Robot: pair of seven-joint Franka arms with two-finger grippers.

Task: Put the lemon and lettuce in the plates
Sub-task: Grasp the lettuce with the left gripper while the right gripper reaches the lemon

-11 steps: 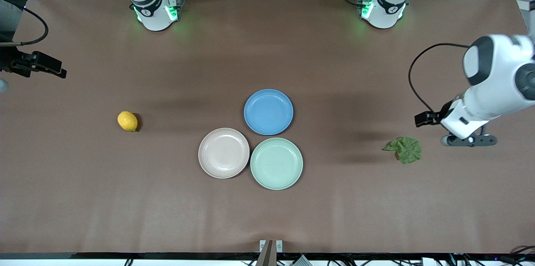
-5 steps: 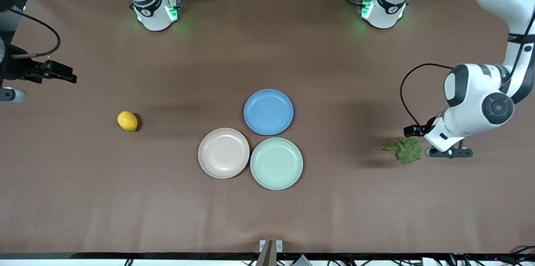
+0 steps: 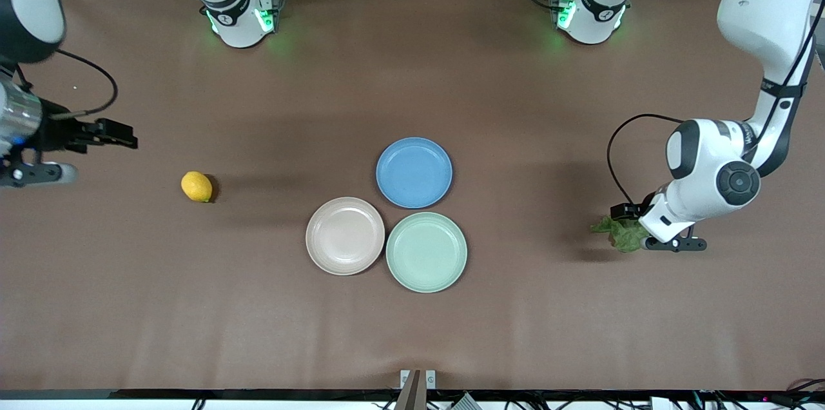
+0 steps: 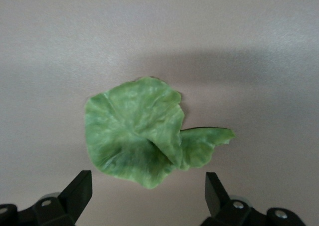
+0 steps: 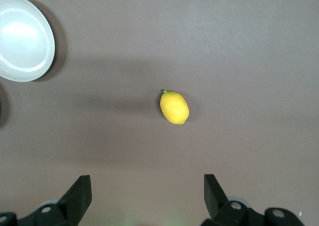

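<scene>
The lemon (image 3: pixel 196 186) lies on the brown table toward the right arm's end, and shows in the right wrist view (image 5: pixel 174 107). My right gripper (image 3: pixel 35 173) (image 5: pixel 147 186) is open and empty above the table near that end, apart from the lemon. The lettuce (image 3: pixel 617 233) lies flat toward the left arm's end, partly hidden by my left hand. My left gripper (image 3: pixel 675 244) is open just above the table with the leaf (image 4: pixel 142 136) right beside its open jaws (image 4: pixel 147 183). The pink-beige plate (image 3: pixel 345 236) and the mint plate (image 3: pixel 426 252) stand empty, side by side, mid-table.
A blue plate (image 3: pixel 414 172), empty, nearly touches the mint plate and lies farther from the front camera. The pink-beige plate's rim also shows in the right wrist view (image 5: pixel 47 31). The arm bases (image 3: pixel 242 17) (image 3: pixel 590 13) stand along the table's back edge.
My left gripper has come down and moved in to the lettuce, now covering part of it. My right gripper has moved in from the table's end toward the lemon. Lemon, lettuce and plates have not moved.
</scene>
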